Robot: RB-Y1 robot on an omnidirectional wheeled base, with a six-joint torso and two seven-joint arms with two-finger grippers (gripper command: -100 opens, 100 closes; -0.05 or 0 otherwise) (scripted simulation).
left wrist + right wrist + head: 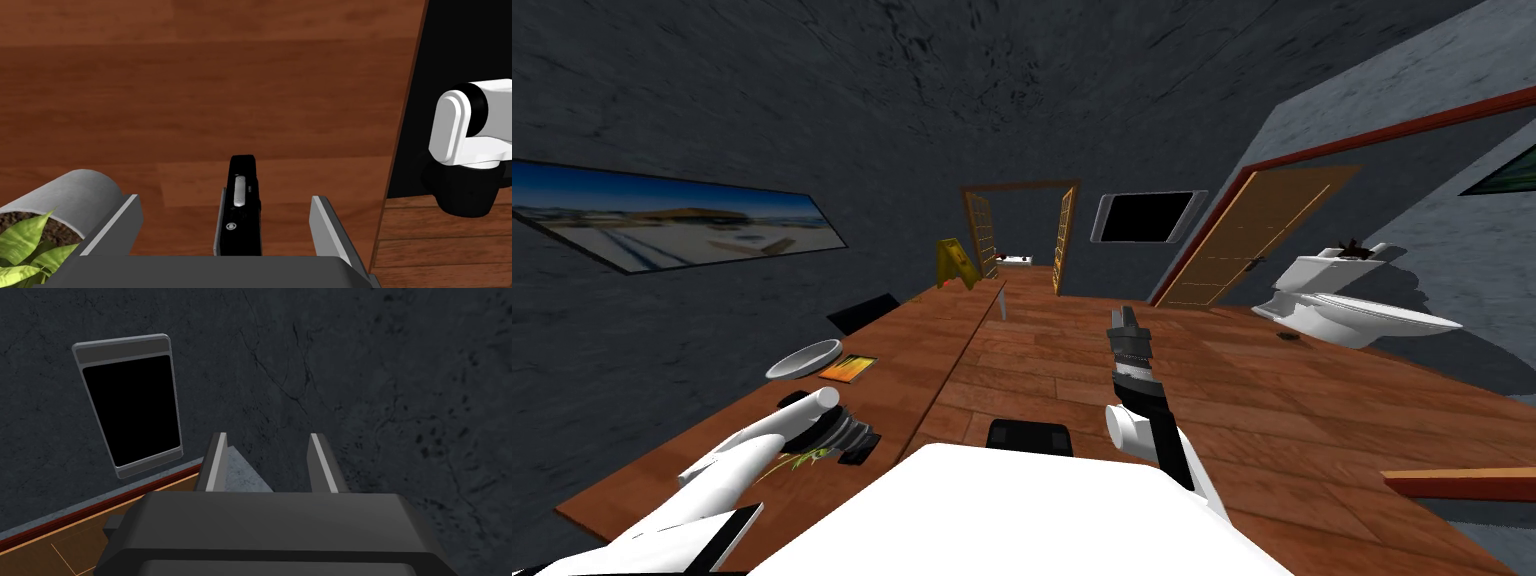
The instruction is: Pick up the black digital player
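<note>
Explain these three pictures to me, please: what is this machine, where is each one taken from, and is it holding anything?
It is a two-armed robot in a simulated house. The wide picture comes from a camera on its head, looking steeply down. The other two come from cameras on its hands, each looking along that hand's pincer.

The left pincer hangs over a wooden table. Its two grey blades are open, and the black player lies between them, not touched by either. A grey plant pot stands right beside one blade. The head view also shows a grey bowl farther along the table.

The right pincer points forward over the floor, open too. Nothing is held yet.
</note>
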